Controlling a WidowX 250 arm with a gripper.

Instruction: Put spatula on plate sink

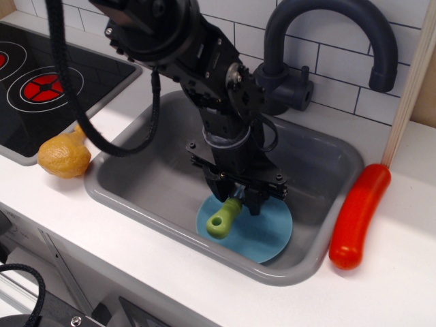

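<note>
The grey sink (136,194) holds a light-blue plate (262,235) at its front right. My gripper (240,199) hangs straight down over the plate and is shut on the spatula (223,219). The lime-green handle with its end hole sticks out toward the front left, low over the plate's left part. I cannot tell whether it touches the plate. A bit of its silver metal shows between my fingers; the rest is hidden under the arm.
A yellow chicken drumstick (63,154) lies on the counter left of the sink. A red sausage (358,215) lies on the counter to the right. A dark faucet (320,41) arches behind the sink. The black stove top (41,88) is at far left.
</note>
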